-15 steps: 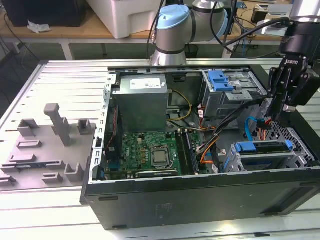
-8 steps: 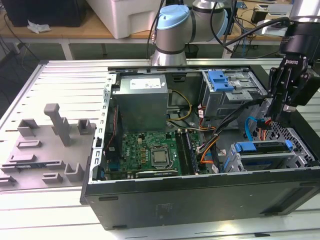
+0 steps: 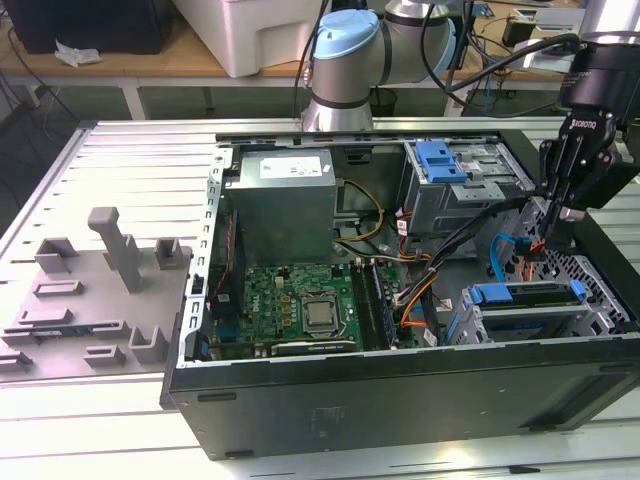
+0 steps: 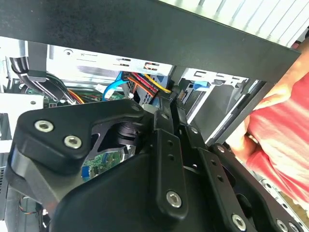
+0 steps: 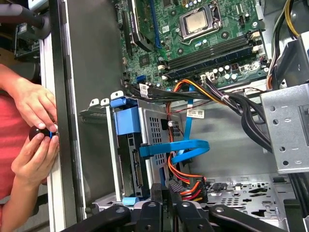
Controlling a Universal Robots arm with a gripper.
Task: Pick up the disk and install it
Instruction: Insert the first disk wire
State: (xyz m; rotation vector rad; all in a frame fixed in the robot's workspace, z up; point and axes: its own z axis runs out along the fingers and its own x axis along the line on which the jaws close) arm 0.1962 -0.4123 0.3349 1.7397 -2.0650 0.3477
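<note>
The disk (image 3: 528, 312) looks already slotted into place inside the computer case (image 3: 400, 395), with the claw (image 3: 549, 218) just above it, pinched closed and empty.

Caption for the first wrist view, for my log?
The gripper hangs beside the blue-framed disk in its drive cage; a person's hands hold a small dark round object beside the case edge.

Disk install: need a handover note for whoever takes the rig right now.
Gripper: shut, nothing visibly held, next to the red-and-orange cable bundle.
Silver hard disk in blue plastic carrier: sits in the grey metal drive cage, apart from the gripper.
Done: disk looks placed.
Left: full seating can't be confirmed.
Note: a person's hands are at the black computer case rim.
</note>
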